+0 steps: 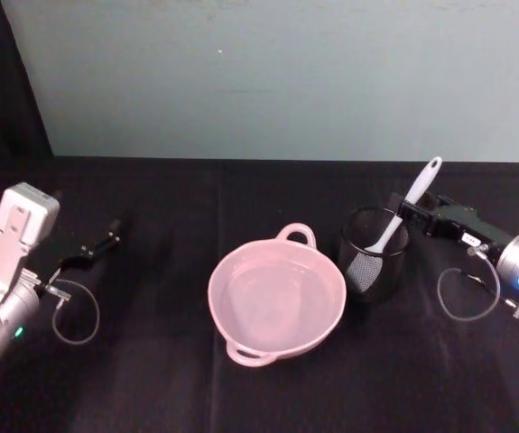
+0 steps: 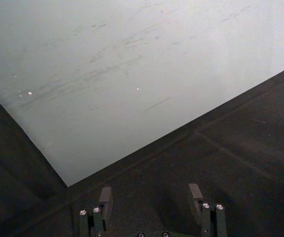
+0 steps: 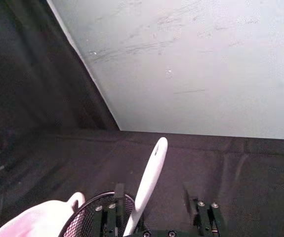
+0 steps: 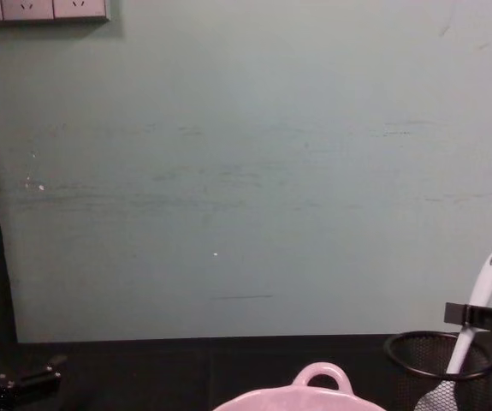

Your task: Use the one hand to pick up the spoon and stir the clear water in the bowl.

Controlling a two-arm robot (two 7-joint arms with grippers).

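The white spoon stands tilted in a black wire-mesh cup, scoop down and handle up toward the back right. My right gripper is level with the handle, just above the cup's rim. Its jaws are open, and in the right wrist view the spoon rises between the fingers, nearer one of them, without being clamped. The pink bowl of clear water sits at the table's middle, left of the cup. My left gripper rests open at the far left.
A black cloth covers the table and a pale green wall stands behind it. In the chest view the mesh cup and the spoon are at the lower right, with the bowl's loop handle at the bottom middle.
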